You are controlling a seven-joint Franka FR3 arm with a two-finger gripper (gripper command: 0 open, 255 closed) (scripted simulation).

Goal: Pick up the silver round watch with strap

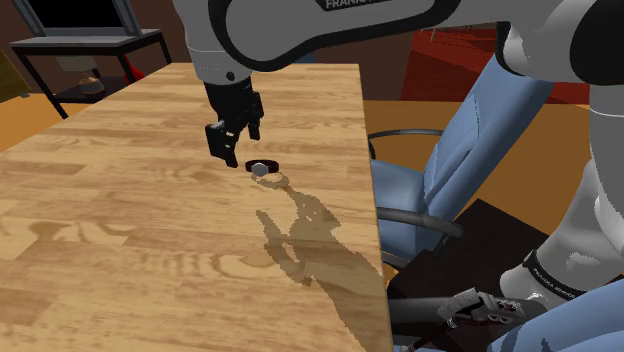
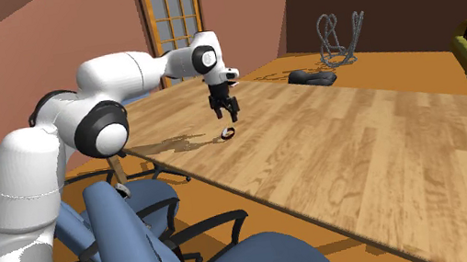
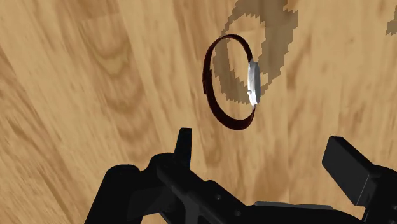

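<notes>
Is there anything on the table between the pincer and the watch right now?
Nothing visible does. The open pincer hangs just short of the watch, with bare wooden table between them and the arm's shadow lying beyond the watch.

The arm (image 1: 330, 20) bears white letters "FRANK" (cut by the frame's top edge).
</notes>
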